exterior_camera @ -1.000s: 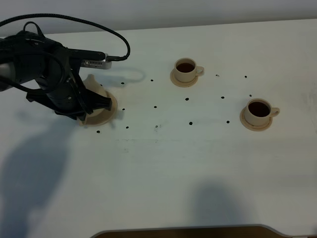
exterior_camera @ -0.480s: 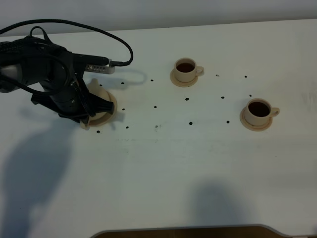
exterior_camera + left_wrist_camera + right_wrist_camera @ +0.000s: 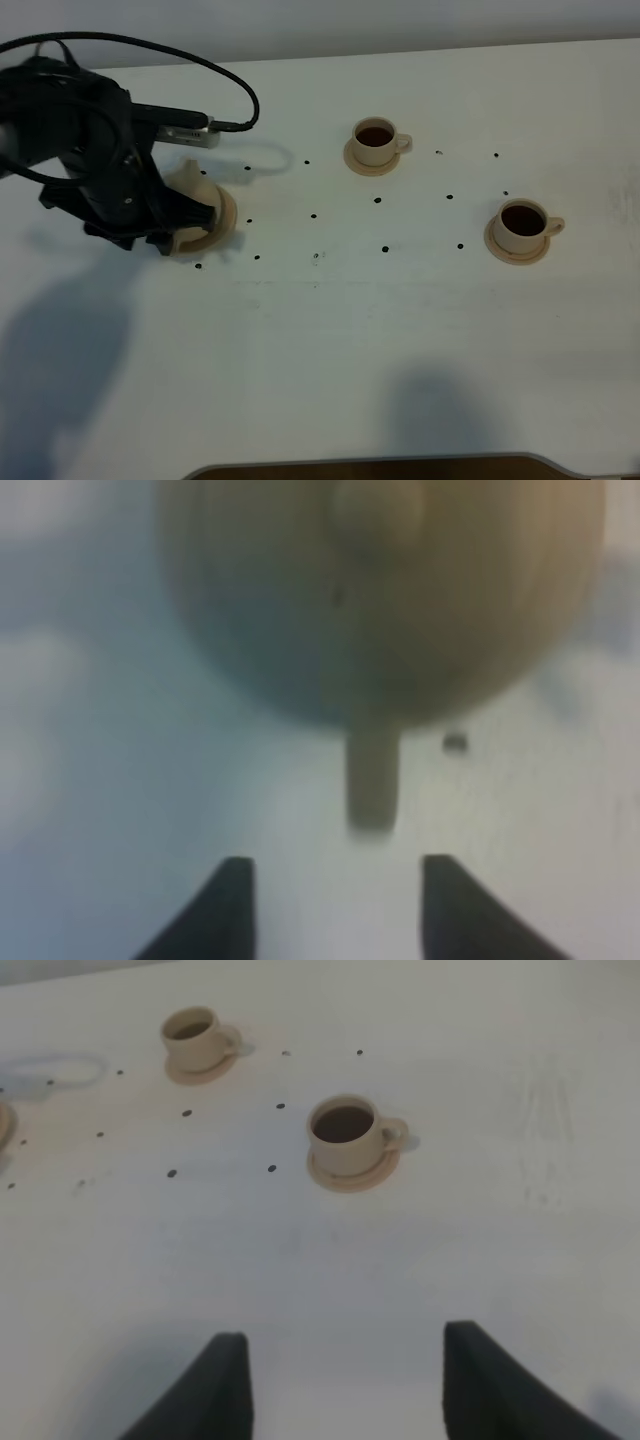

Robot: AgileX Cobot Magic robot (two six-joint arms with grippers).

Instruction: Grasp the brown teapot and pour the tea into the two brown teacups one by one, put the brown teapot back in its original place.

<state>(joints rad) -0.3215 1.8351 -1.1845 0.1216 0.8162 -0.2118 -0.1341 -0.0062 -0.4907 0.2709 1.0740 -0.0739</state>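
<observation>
The brown teapot (image 3: 188, 183) stands on its wide saucer (image 3: 226, 213) at the left, half hidden under my left arm. In the left wrist view the teapot (image 3: 380, 600) is blurred and close, and its loop handle (image 3: 372, 780) points at my left gripper (image 3: 335, 885). That gripper is open, its fingertips just short of the handle and holding nothing. The two brown teacups (image 3: 376, 139) (image 3: 523, 224) sit on their small saucers, both with dark tea inside. My right gripper (image 3: 345, 1365) is open and empty, well short of the nearer cup (image 3: 345, 1132); the other cup (image 3: 195, 1036) is farther off.
A black cable (image 3: 215, 75) loops from the left arm over the back of the white table (image 3: 330, 330). Small dark dots (image 3: 385, 247) mark the tabletop between the teapot and the cups. A dark edge (image 3: 370, 468) shows at the table's front.
My left arm has shifted slightly to the left, still over the teapot, and a little more of the pot shows. The cups have not moved.
</observation>
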